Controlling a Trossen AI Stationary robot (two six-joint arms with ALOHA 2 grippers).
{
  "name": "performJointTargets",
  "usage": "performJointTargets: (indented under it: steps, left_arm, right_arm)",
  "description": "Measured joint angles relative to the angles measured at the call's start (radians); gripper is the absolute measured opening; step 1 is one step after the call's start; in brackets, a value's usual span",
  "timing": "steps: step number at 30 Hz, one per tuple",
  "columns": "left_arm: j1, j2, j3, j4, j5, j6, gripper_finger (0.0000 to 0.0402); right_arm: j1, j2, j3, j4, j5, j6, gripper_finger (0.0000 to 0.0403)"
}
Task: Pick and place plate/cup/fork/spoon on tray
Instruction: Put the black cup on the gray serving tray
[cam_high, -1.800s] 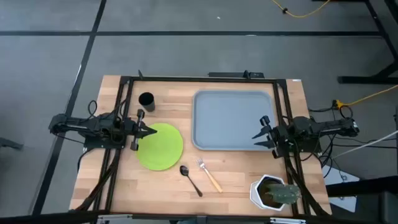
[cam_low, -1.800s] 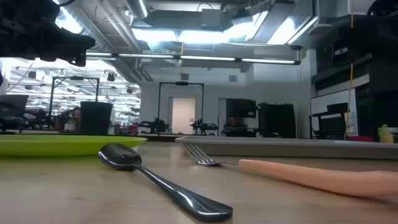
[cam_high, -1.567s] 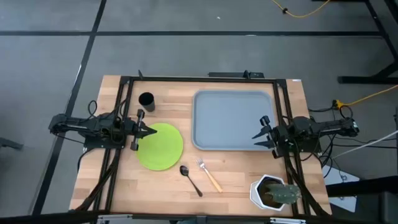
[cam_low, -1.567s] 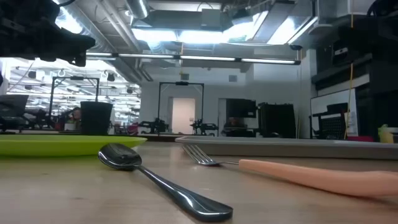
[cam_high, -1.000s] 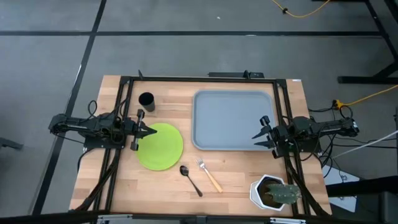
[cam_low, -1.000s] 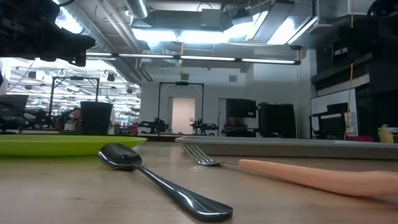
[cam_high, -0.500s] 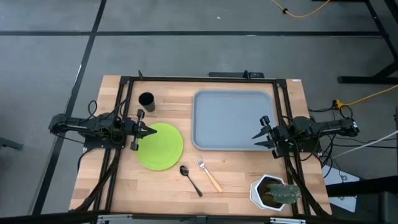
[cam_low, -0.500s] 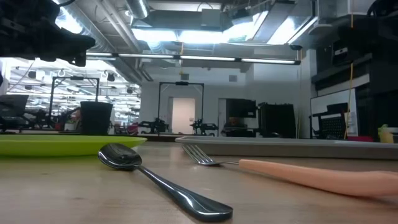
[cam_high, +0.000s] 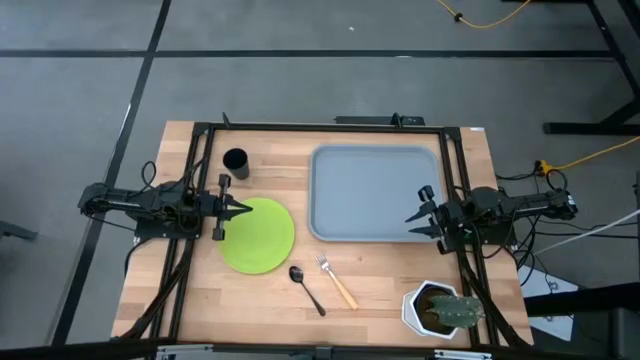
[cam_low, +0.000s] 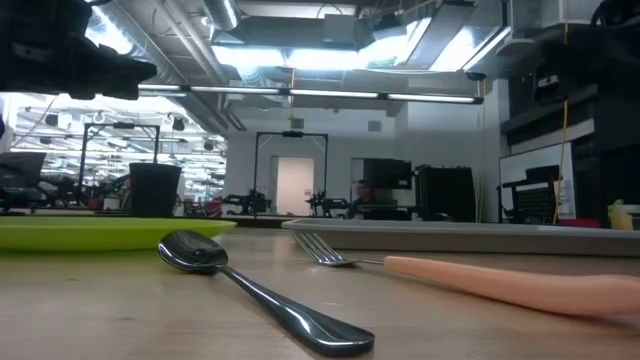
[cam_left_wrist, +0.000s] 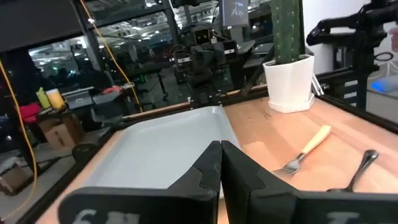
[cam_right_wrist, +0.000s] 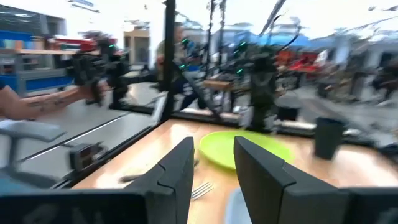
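Observation:
The lime-green plate (cam_high: 257, 235) lies flat on the table left of centre. The dark cup (cam_high: 235, 161) stands behind it. The dark spoon (cam_high: 307, 288) and the orange-handled fork (cam_high: 338, 282) lie side by side near the front. The grey-blue tray (cam_high: 370, 190) lies at the back right. My left gripper (cam_high: 240, 209) hovers over the plate's left edge, shut and empty in the left wrist view (cam_left_wrist: 221, 149). My right gripper (cam_high: 410, 219) hovers over the tray's right part, open and empty, as the right wrist view (cam_right_wrist: 214, 155) shows.
A white hexagonal pot with a cactus (cam_high: 440, 308) stands at the table's front right corner. A black frame (cam_high: 300, 127) runs along the table's back and sides. A person's forearm (cam_right_wrist: 37, 106) shows in the room beyond the table's front side.
My left arm has shifted slightly; the plate, cup, fork, spoon and tray lie as before.

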Motion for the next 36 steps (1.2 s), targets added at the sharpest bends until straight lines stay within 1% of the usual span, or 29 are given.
performJointTargets:
  steps: [6, 9, 13, 15, 17, 19, 21, 23, 24, 25, 27, 29, 32, 36]
  left_arm:
    - [0.000, 0.000, 0.000, 0.083, -0.002, -0.002, 0.0001]
    - [0.000, 0.000, 0.000, 0.211, -0.046, 0.018, 0.0001]
    - [0.000, 0.000, 0.000, 0.382, -0.145, 0.003, 0.0001]
    - [0.000, 0.002, 0.000, 0.435, -0.149, -0.011, 0.0001]
    - [0.007, 0.019, 0.000, 0.505, -0.164, 0.031, 0.0001]
    - [0.018, 0.039, 0.008, 0.569, -0.231, 0.010, 0.0001]
    - [0.032, 0.074, 0.061, 0.513, -0.390, -0.056, 0.0001]
    - [0.045, 0.125, 0.144, 0.305, -0.575, -0.107, 0.0001]
    - [0.052, 0.156, 0.189, 0.184, -0.641, -0.127, 0.0001]
    - [0.059, 0.197, 0.236, 0.076, -0.685, -0.145, 0.0001]
    - [0.074, 0.293, 0.323, -0.057, -0.712, -0.155, 0.0001]
    - [0.088, 0.372, 0.395, -0.154, -0.712, -0.112, 0.0001]
    - [0.114, 0.472, 0.499, -0.224, -0.716, -0.043, 0.0001]
    - [0.159, 0.576, 0.598, -0.405, -0.715, 0.023, 0.0001]
  right_arm:
    - [0.000, 0.000, 0.000, 0.103, 0.140, -0.032, 0.0120]
    - [0.000, 0.000, 0.000, 0.183, 0.214, -0.033, 0.0120]
    - [0.000, 0.000, 0.000, 0.262, 0.233, -0.033, 0.0120]
    - [0.000, 0.000, 0.000, 0.285, 0.234, -0.042, 0.0120]
    - [0.000, 0.000, 0.000, 0.324, 0.241, -0.088, 0.0120]
    - [0.000, 0.000, 0.000, 0.377, 0.251, -0.138, 0.0120]
    - [0.000, 0.000, 0.000, 0.419, 0.252, -0.179, 0.0120]
    - [0.000, 0.000, 0.000, 0.443, 0.252, -0.220, 0.0120]
    - [0.000, 0.000, 0.000, 0.446, 0.252, -0.241, 0.0120]
    - [0.000, 0.000, 0.000, 0.446, 0.259, -0.263, 0.0120]
    - [0.000, 0.000, 0.000, 0.446, 0.271, -0.279, 0.0120]
    - [0.000, 0.000, 0.000, 0.446, 0.289, -0.280, 0.0120]
    - [0.000, 0.000, 0.000, 0.446, 0.294, -0.280, 0.0120]
    - [0.000, 0.000, 0.000, 0.445, 0.294, -0.280, 0.0120]
